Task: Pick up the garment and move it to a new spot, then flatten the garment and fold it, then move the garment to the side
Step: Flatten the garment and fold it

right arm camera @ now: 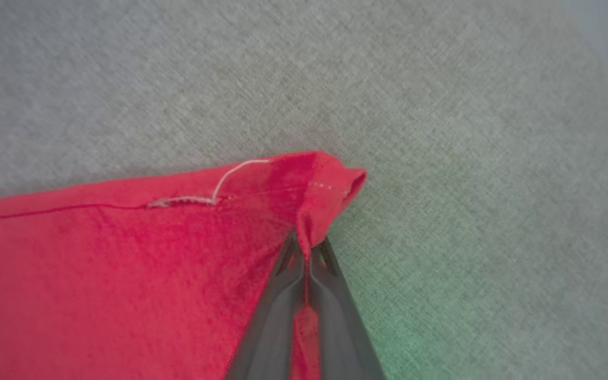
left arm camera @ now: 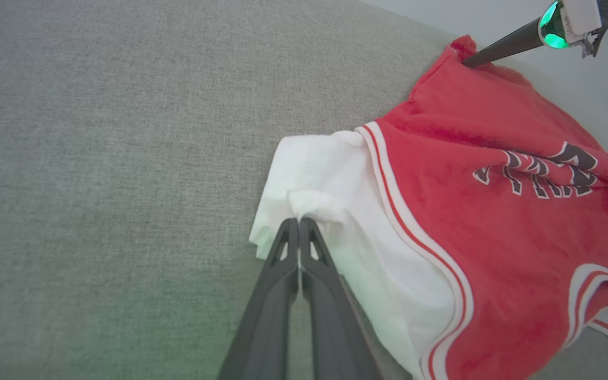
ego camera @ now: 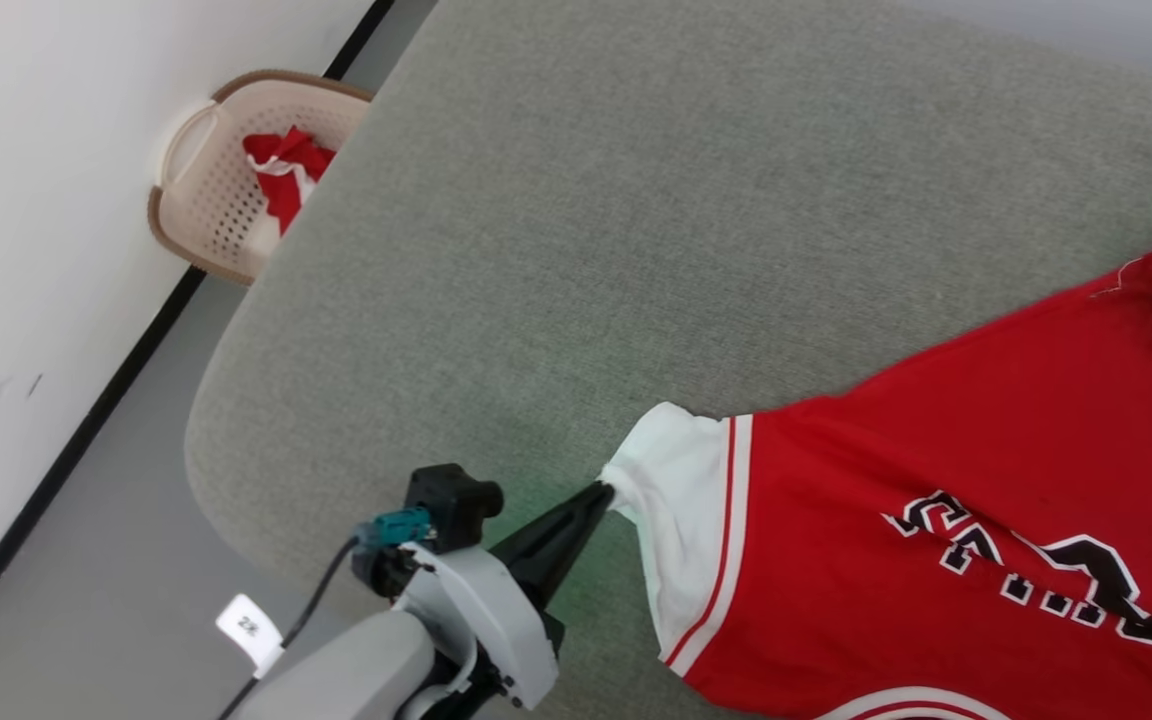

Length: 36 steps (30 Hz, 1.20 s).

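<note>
The garment (ego camera: 936, 450), a red jersey with white sleeves and black lettering, lies spread on the grey-green cushioned surface (ego camera: 636, 200) at the right. My left gripper (ego camera: 604, 492) is shut on the edge of its white sleeve (left arm camera: 325, 179), fingers pinched together on a small fold in the left wrist view (left arm camera: 299, 220). My right gripper (right arm camera: 305, 244) is shut on a red hem corner of the garment (right arm camera: 330, 184); red cloth runs down between its fingers. From the left wrist, the right gripper's fingers (left arm camera: 499, 47) meet that far corner.
A beige perforated laundry basket (ego camera: 198, 200) stands on the floor by the white wall at upper left, with a smaller red-and-white cloth (ego camera: 286, 175) inside. The surface's rounded edge curves down the left side. A tagged cable (ego camera: 251, 625) hangs by my left forearm.
</note>
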{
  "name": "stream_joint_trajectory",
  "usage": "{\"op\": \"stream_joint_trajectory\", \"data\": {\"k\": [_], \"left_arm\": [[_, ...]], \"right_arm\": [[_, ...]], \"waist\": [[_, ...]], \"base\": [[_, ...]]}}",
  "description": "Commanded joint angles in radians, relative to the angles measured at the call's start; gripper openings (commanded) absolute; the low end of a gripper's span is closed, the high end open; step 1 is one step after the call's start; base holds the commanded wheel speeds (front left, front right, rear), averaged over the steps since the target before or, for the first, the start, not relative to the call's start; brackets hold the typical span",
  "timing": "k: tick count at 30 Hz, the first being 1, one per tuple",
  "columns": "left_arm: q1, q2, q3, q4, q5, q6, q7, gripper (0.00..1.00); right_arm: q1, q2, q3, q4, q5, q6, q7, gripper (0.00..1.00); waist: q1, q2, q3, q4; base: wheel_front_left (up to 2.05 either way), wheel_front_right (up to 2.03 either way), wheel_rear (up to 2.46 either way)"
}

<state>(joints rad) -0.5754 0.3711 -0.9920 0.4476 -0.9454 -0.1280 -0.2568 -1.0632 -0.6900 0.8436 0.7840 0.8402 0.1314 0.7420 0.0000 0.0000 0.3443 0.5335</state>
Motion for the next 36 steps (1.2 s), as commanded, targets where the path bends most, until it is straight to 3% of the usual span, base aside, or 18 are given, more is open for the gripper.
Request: {"op": "stream_joint_trajectory", "data": {"k": [1,11,19,30,36], "left_arm": [[-0.010,0.011,0.002,0.004,-0.009,-0.004,-0.005,0.00],[0.010,0.063,0.023,0.006,-0.019,-0.003,-0.008,0.00],[-0.028,0.137,0.032,-0.018,-0.031,-0.003,0.022,0.00],[-0.314,0.302,0.029,-0.116,-0.006,-0.003,0.279,0.00],[-0.508,0.319,-0.001,-0.122,-0.028,-0.003,0.389,0.00]], "right_arm": [[0.032,-0.014,0.026,0.030,0.004,-0.001,0.009,0.00],[-0.006,-0.022,0.072,-0.045,0.067,-0.001,-0.040,0.00],[0.012,-0.050,0.096,-0.121,0.122,-0.001,-0.154,0.00],[-0.053,0.020,0.074,-0.110,0.104,-0.001,-0.341,0.00],[-0.129,0.086,0.033,-0.045,0.059,-0.001,-0.421,0.00]], "waist": [[0.0000,0.0000,-0.013,-0.017],[0.0000,0.0000,-0.069,-0.103],[0.0000,0.0000,-0.126,-0.185],[0.0000,0.0000,-0.256,-0.287],[0.0000,0.0000,-0.308,-0.329]], "base": [[0.00,0.00,0.00],[0.00,0.00,0.00],[0.00,0.00,0.00],[0.00,0.00,0.00],[0.00,0.00,0.00]]}}
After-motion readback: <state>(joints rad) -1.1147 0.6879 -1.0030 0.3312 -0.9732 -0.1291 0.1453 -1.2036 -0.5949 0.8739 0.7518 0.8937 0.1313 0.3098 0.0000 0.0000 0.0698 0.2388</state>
